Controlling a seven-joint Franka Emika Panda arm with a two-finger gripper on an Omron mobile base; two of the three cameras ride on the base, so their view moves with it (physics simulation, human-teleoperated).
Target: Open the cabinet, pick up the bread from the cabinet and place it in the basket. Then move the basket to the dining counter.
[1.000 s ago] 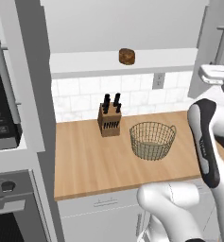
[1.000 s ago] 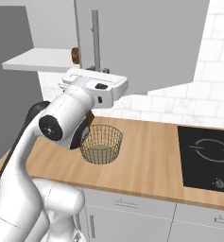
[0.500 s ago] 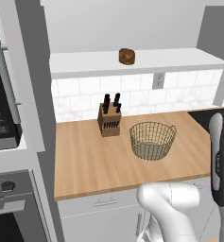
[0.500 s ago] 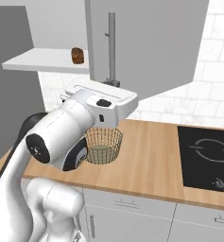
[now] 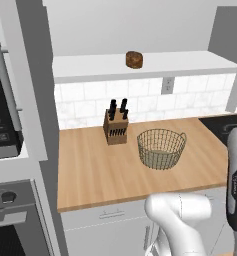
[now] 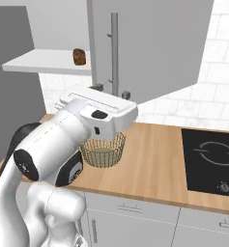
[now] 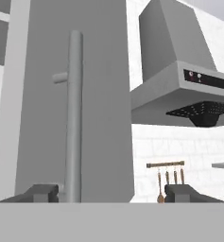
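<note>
item: cabinet (image 6: pixel 150 48), light grey, door swung open, long bar handle (image 7: pixel 73 118) standing upright. item: gripper (image 7: pixel 113 193), jaws spread wide, nothing held; the handle rises just inside the left fingertip (image 7: pixel 40 193), whether touching cannot be told. item: bread (image 5: pixel 134 59), small dark-brown lump, resting on the white shelf (image 5: pixel 190 62), uncovered and untouched. item: basket (image 5: pixel 161 147), wire mesh, upright on the wood worktop (image 5: pixel 90 170), just beside the knife block (image 5: pixel 115 127), below the shelf. risks, judged: the open door hangs close by the hand, so a careless swing toward the shelf could knock it shut or snag the handle; the bread is small and round, so an off-centre pinch may roll it back along the shelf or off the edge; a low approach could clip the shelf lip.
</note>
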